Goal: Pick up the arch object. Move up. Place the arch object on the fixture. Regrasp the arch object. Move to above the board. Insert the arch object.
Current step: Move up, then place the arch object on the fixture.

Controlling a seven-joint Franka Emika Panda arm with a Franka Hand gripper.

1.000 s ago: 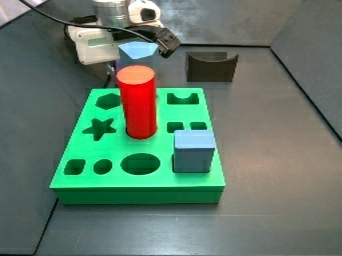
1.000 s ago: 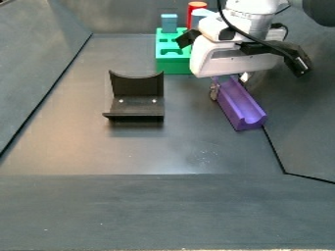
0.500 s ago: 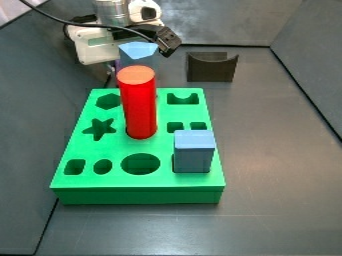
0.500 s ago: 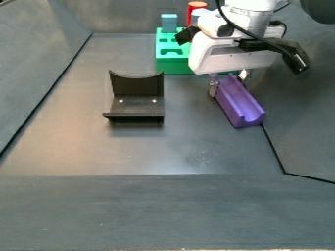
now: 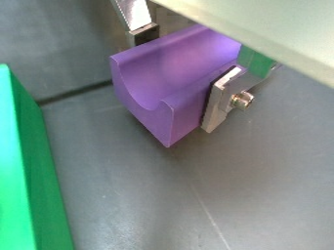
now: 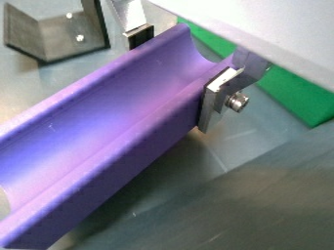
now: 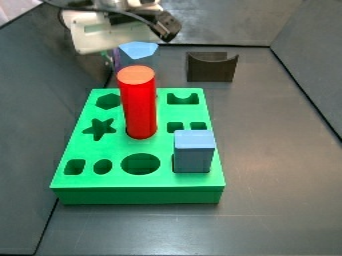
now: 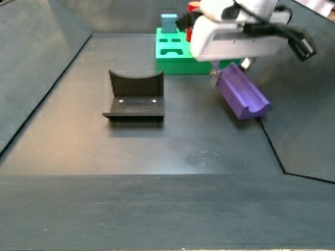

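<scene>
Above dark floor (image 8: 157, 157): claw (image 8: 230, 65) w/ arch object (image 8: 241, 93).

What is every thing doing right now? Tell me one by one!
gripper: shut on the arch object, off to the side of the board.
arch object: held, tilted, hollow side up.
fixture: empty.
board: arch hole empty.
red cylinder: upright in the board.
blue-grey cube: sitting in the board.
</scene>
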